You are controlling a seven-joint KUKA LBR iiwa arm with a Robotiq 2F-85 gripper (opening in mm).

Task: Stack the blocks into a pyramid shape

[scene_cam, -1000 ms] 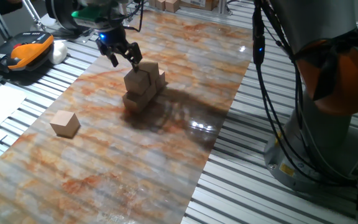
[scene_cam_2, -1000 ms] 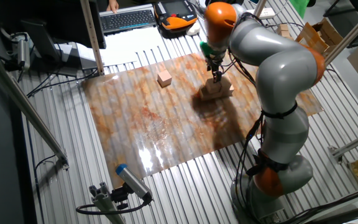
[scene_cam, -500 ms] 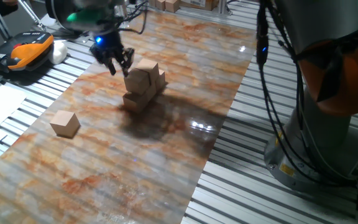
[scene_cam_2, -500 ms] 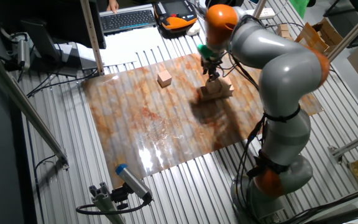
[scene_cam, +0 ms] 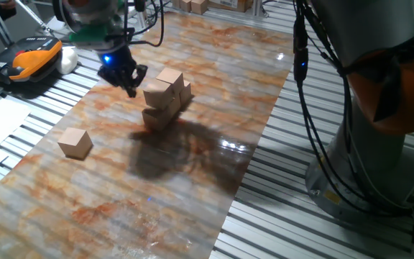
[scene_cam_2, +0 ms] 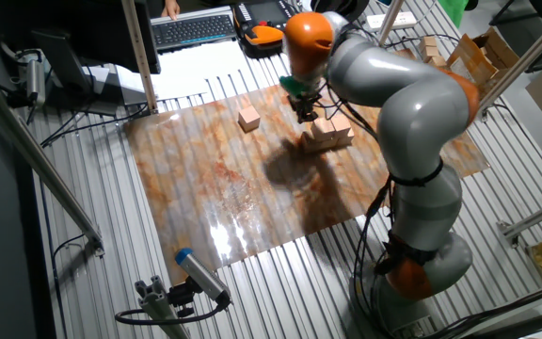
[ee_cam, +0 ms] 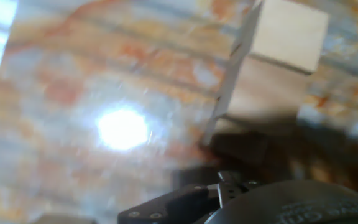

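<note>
Claw (scene_cam: 128,78) hangs empty beside unmarked stacked blocks (scene_cam: 165,98); no writing legible.

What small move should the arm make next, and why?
Probably travel toward the lone block. The claw hangs empty beside the pile, which seems to lack its top cube, and that block lies apart on the mat, the only loose one visible.
</note>
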